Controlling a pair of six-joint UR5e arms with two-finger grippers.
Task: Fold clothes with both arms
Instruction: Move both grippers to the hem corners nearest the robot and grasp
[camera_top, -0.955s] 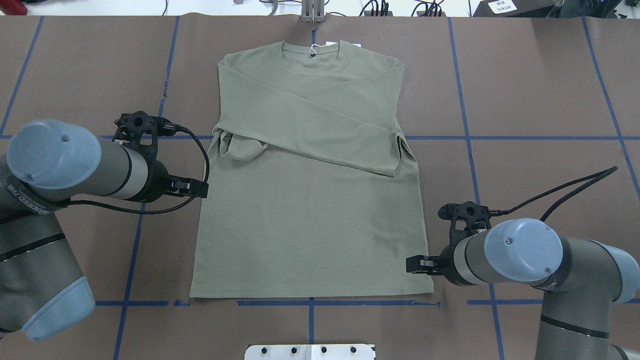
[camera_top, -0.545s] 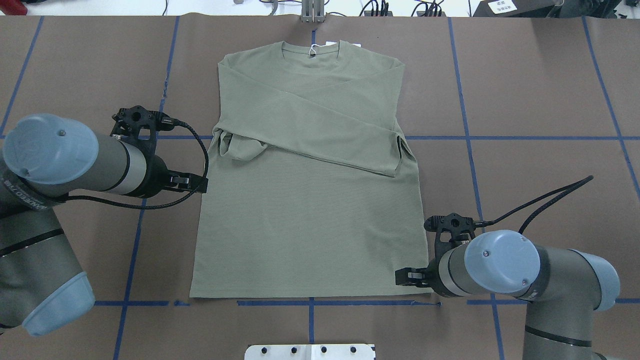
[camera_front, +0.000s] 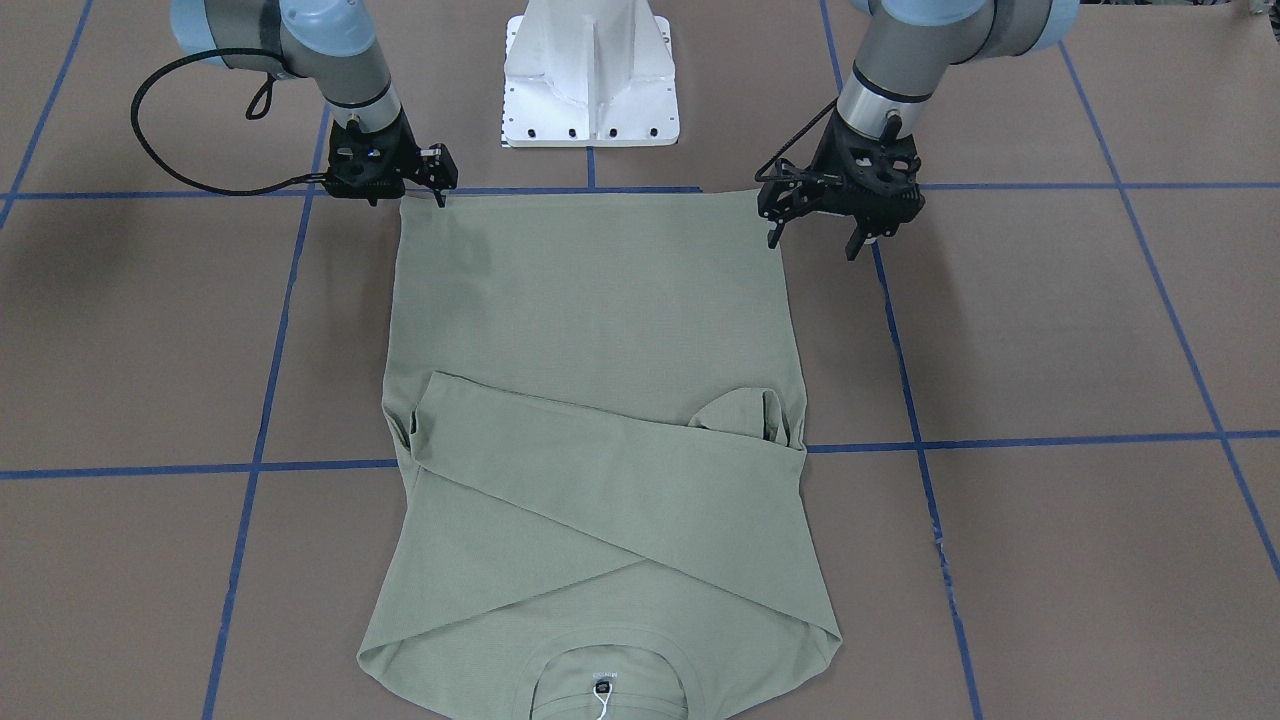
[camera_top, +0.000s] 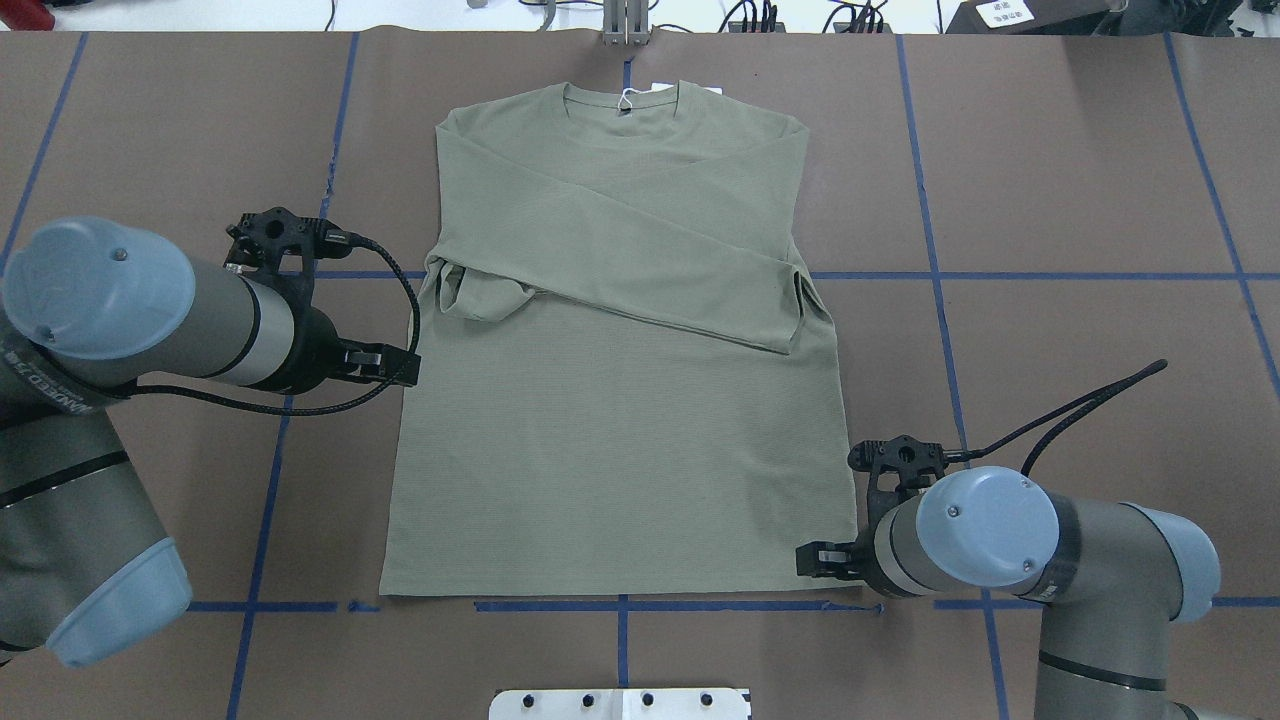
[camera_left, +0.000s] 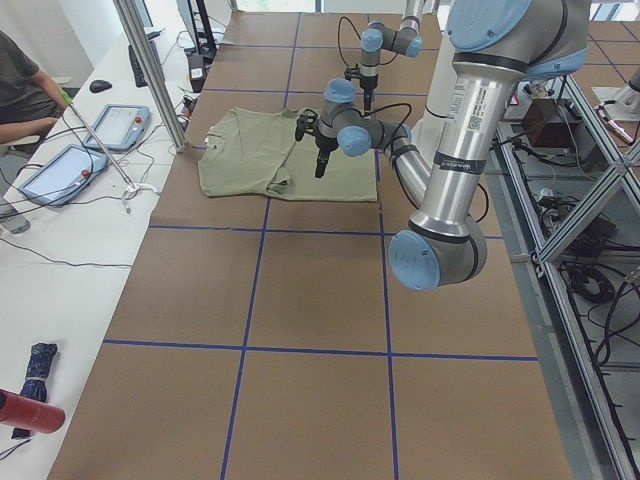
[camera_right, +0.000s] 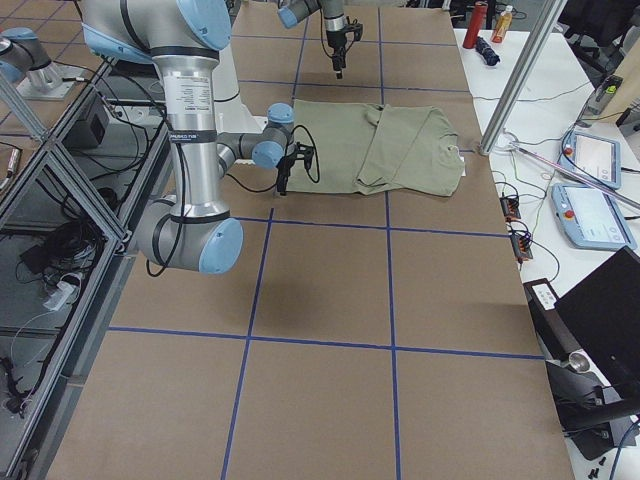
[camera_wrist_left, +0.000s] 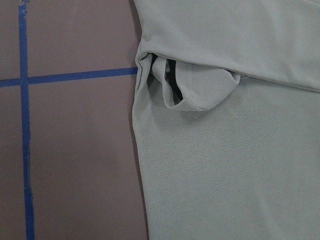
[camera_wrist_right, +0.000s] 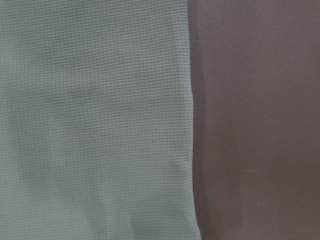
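The sage-green shirt (camera_top: 620, 420) lies flat on the brown table, collar at the far edge. Both sleeves are folded across the chest. Its white hang tag (camera_top: 655, 87) sits at the collar. My left gripper (camera_front: 813, 243) hovers open beside the shirt's left edge, just below the folded cuff (camera_wrist_left: 200, 95). My right gripper (camera_front: 406, 197) is open and low at the shirt's near right hem corner. The right wrist view shows the shirt's side edge (camera_wrist_right: 190, 125) from very close. No fingers show in either wrist view.
The white pedestal base (camera_front: 590, 80) stands at the near table edge behind the hem. Blue tape lines (camera_top: 935, 275) cross the brown table. A metal post (camera_top: 625, 25) stands just past the collar. A side desk with tablets (camera_left: 115, 125) and a seated person (camera_left: 20, 80) lies beyond.
My right arm has moved toward the near edge and inward, down to the shirt's right hem corner. My left gripper has shifted only slightly beside the shirt's left edge. The shirt has not moved.
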